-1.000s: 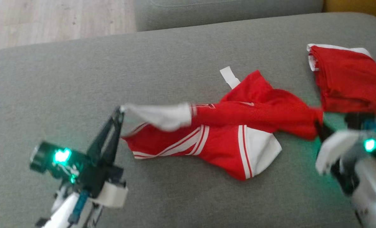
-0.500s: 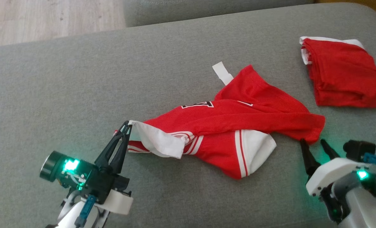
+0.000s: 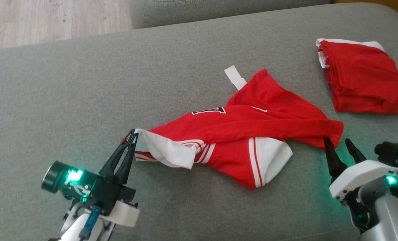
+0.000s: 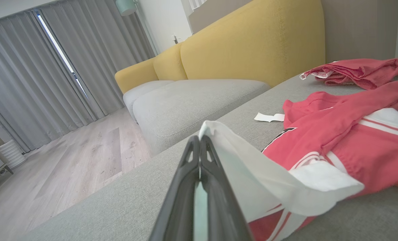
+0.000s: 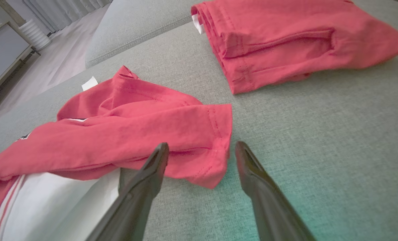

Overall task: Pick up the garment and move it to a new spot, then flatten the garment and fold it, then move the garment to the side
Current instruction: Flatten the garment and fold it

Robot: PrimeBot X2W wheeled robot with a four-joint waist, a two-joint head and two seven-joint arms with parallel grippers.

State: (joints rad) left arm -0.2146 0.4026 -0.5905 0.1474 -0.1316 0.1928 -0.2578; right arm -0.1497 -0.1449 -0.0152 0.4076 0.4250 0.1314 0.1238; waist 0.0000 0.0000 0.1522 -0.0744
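One white sleeve (image 3: pixel 165 150) of the red jersey (image 3: pixel 252 124) on the sofa (image 3: pixel 85 93) is clamped in the left gripper (image 3: pixel 132 135); the right gripper (image 3: pixel 336 140) stands apart beside its hem (image 3: pixel 333 130). Black lettering (image 3: pixel 209 110) ahead is unreadable.

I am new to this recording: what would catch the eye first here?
The crumpled red-and-white garment lies in the middle of the grey cushion, with a white edge pinched in the shut left gripper. The open right gripper points at its red hem, and a folded red garment sits at upper right.
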